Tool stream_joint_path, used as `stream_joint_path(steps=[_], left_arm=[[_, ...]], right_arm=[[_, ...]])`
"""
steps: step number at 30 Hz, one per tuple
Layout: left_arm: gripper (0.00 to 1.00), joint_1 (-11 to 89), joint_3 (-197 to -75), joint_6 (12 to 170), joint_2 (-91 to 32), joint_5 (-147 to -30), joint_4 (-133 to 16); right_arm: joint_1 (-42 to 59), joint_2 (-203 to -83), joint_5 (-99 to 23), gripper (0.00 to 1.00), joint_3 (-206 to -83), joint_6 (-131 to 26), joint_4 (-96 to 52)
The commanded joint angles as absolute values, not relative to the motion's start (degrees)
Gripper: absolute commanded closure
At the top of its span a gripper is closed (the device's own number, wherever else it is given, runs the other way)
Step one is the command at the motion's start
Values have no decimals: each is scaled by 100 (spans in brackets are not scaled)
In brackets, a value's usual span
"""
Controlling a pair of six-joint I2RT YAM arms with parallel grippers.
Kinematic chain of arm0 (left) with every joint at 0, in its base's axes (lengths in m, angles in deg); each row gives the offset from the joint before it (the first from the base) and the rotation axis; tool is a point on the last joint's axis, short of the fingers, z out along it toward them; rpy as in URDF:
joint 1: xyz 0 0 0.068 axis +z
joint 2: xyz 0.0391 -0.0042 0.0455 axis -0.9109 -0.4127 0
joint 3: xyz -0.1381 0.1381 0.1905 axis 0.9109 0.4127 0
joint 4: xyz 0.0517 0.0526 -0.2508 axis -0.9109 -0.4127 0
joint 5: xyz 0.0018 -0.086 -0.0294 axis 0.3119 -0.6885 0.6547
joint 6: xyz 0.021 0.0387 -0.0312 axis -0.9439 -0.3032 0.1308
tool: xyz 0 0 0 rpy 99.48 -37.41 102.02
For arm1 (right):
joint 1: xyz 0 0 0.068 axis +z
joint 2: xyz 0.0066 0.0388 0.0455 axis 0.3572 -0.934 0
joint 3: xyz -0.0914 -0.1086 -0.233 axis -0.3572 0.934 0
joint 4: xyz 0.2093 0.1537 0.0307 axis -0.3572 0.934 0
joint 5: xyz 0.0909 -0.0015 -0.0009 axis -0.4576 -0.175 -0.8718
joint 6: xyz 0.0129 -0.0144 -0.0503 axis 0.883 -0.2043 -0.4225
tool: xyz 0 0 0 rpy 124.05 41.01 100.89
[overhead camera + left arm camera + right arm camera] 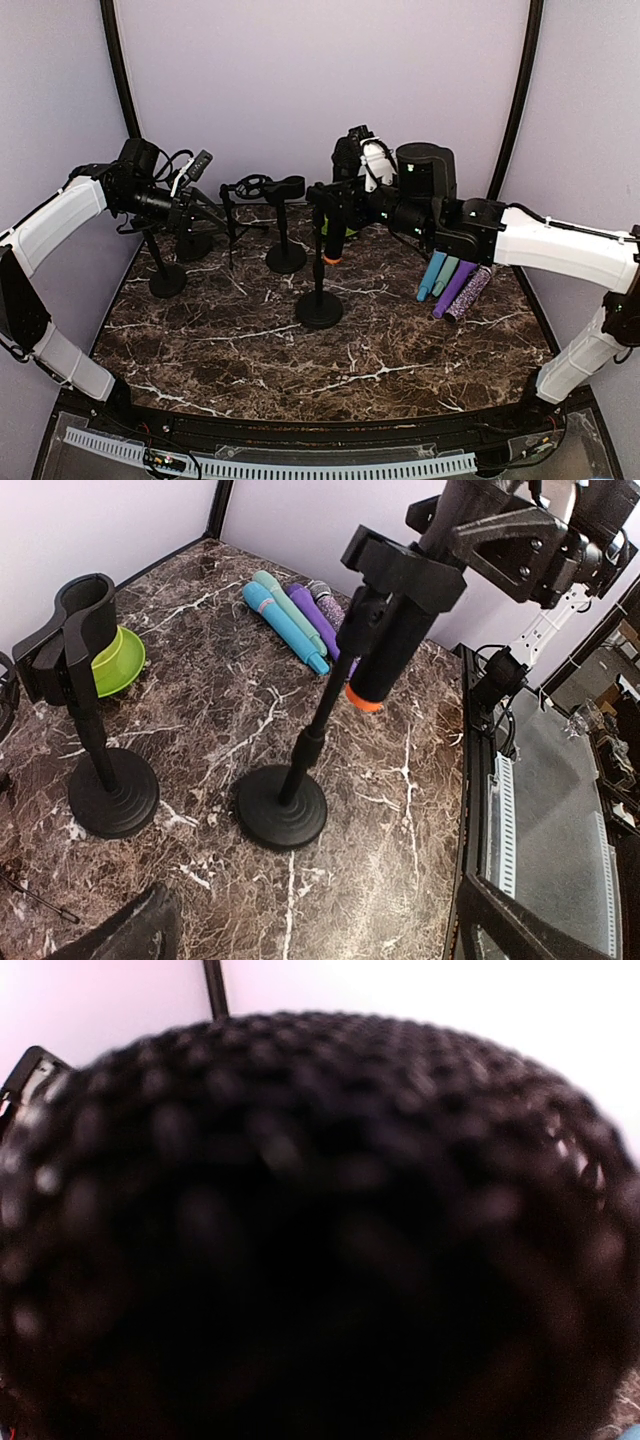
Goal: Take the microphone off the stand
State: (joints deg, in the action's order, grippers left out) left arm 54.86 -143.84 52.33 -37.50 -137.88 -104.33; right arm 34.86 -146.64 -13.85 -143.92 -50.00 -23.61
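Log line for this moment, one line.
right gripper: at microphone head, grip unclear | microphone: clipped in stand | left gripper: open, empty

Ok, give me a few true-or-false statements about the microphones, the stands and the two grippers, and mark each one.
1. The black microphone sits in the clip of the middle stand. True.
2. The left gripper is closed around the black microphone. False: it is open and off to the left; it is the right gripper that is at the black microphone.
3. Four coloured microphones lie side by side on the table. True.
4. The neighbouring stand also carries a microphone. False: its clip is empty.
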Motion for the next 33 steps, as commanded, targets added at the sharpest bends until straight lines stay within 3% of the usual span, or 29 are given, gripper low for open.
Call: stream_joint_path(steps=[1, 12, 14, 17, 29, 33], left_arm=[[1, 5491, -14380, 5178, -3570, -14015, -10666], [1, 5496, -14211, 4734, -3476, -14619, -10949], [1, 5492, -14137, 4715, -3444, -14696, -10881], [1, 5469, -14086, 4659, -3453, -14791, -10853], [1, 4923, -14067, 4263, -3609, -14842, -10768], [1, 4827, -14230, 4058, -3723, -14813, -10810]], right_arm=[[3804, -14842, -1744, 96, -14992, -4999, -3544], [4273, -15648, -2531, 95, -15562, -5043, -3764], [4307, -15712, -2674, 90, -15595, -5056, -3735], [4337, -15783, -2858, 73, -15614, -5087, -3630], [4341, -15559, -2799, 32, -15415, -4936, -3653], [4341, -15532, -2790, 27, -15413, -4896, -3619]])
